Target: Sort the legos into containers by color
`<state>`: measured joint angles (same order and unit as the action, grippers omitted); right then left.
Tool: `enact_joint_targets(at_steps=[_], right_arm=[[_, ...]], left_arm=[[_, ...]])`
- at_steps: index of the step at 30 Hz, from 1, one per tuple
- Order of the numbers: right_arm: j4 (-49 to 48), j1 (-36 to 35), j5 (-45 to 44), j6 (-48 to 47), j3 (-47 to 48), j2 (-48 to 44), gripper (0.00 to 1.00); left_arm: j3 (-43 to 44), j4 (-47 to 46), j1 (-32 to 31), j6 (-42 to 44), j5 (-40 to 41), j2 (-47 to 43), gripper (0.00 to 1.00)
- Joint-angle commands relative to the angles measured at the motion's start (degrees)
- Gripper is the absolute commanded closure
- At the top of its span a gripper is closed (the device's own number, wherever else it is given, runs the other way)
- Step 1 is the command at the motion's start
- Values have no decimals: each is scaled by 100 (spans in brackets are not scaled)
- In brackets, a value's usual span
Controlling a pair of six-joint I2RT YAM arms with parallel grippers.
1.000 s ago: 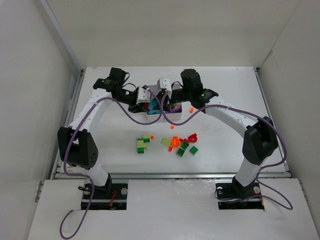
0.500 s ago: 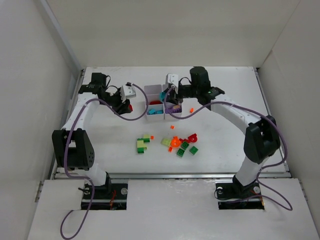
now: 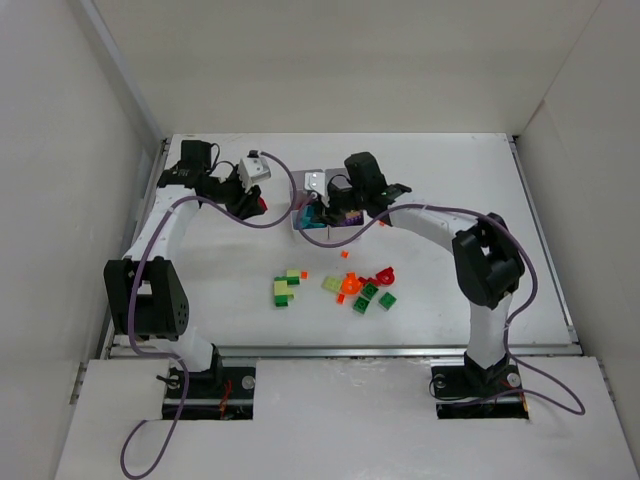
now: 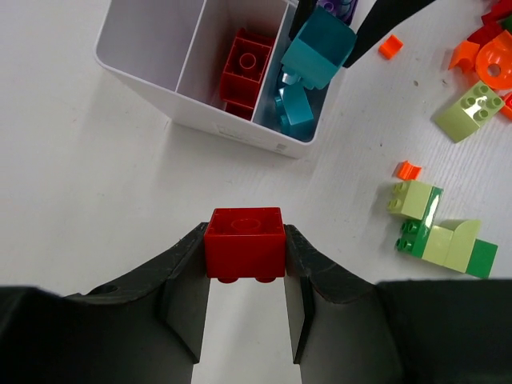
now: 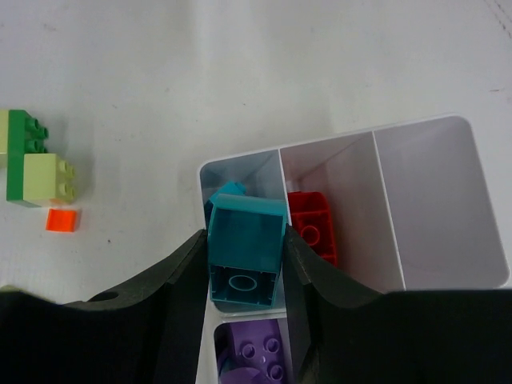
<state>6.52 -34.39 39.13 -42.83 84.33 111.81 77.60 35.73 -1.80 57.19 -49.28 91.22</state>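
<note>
My left gripper (image 3: 257, 203) is shut on a red lego (image 4: 244, 242) and holds it over bare table left of the white container box (image 4: 136, 70). My right gripper (image 3: 320, 208) is shut on a teal lego (image 5: 246, 250), held over the box's teal compartment, which holds more teal pieces (image 4: 293, 112). The compartment beside it holds a red brick (image 5: 314, 224), and another holds purple pieces (image 5: 260, 362). The box (image 3: 335, 233) is largely hidden under the right wrist in the top view. Loose legos lie in front of it: a red, orange and green pile (image 3: 365, 288).
A green and yellow-green cluster (image 3: 286, 289) lies left of the pile, also in the left wrist view (image 4: 440, 236). Tiny orange pieces (image 3: 346, 254) lie between box and pile. One end compartment (image 5: 436, 208) of the box holds nothing. Side walls enclose the table.
The left gripper drew back from the box to the left with the red lego. The right gripper came down over the box with the teal lego.
</note>
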Motion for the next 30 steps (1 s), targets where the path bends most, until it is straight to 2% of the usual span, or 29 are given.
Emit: enact_joint_targets(at_steps=[1,3,4,10,15,17,20,25,30], right_arm=[[-108,-103,-142,-156,382,8,87],[-108,-103,-301,-156,382,8,70],[-108,-103,-301,-156,382,8,56],[-108,-103,-389,-208,198,-115,19],[-108,-103,-336,-208,145,-405,18],[-108,-103,-336,-208,145,-510,18],[-265,10,-336,116,145,-739,16],[-1240,441,-503,1143,-452,-1284,16],[-1303,722,-960,1198,-848,-1600,16]], left_arm=[[-35,-110,-4,-217,-152,-175,100],[-35,-110,-4,-217,-152,-175,100],[-35,-110,-4,-217,-152,-175,100],[-35,-162,-4,-217,-266,-175,100],[-35,-276,-66,-270,-267,-113,100],[17,-434,-302,-444,-267,-52,100],[79,-899,-645,-804,-214,159,100],[132,-1725,-1181,-1420,119,493,100],[184,-2166,-1454,-1614,647,844,100]])
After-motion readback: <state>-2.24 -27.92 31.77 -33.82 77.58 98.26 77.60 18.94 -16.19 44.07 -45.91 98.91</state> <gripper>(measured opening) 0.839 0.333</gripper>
